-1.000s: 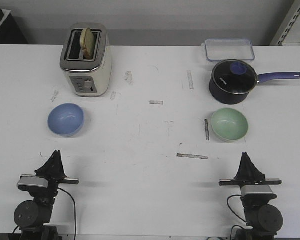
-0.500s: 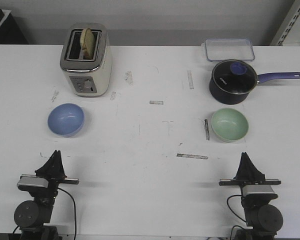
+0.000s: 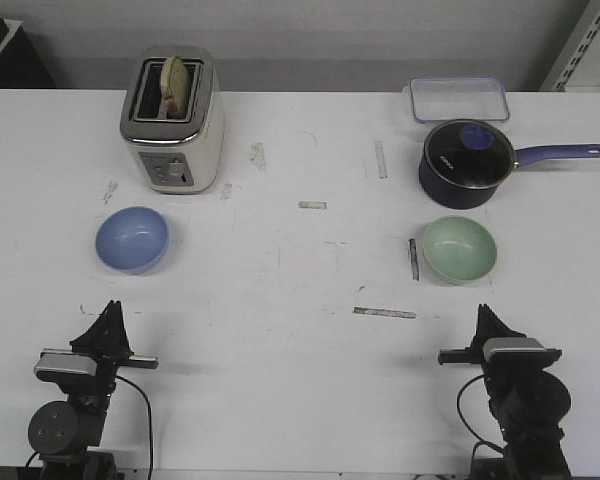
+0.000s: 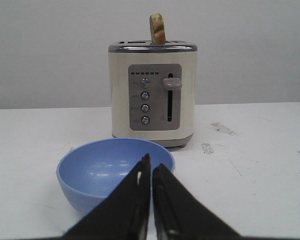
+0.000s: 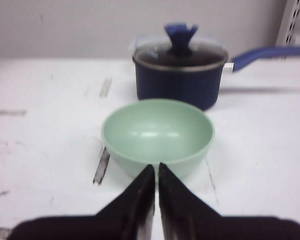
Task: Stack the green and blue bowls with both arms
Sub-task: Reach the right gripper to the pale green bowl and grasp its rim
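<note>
The periwinkle blue bowl (image 3: 132, 239) sits upright on the white table at the left, in front of the toaster; it also shows in the left wrist view (image 4: 97, 172). The pale mint green bowl (image 3: 459, 249) sits upright at the right, in front of the saucepan; it also shows in the right wrist view (image 5: 157, 135). My left gripper (image 3: 113, 307) is shut and empty, short of the blue bowl, its tips (image 4: 151, 163) overlapping the bowl in the wrist view. My right gripper (image 3: 483, 310) is shut and empty, short of the green bowl, also in the right wrist view (image 5: 156, 169).
A cream toaster (image 3: 173, 120) with a slice of bread stands at the back left. A dark navy saucepan (image 3: 468, 163) with a glass lid and a long blue handle stands behind the green bowl. A clear lidded container (image 3: 459, 99) lies at the back right. Tape strips mark the table.
The right arm has turned slightly, its wrist now higher in the front view. The left arm and both bowls have not moved.
</note>
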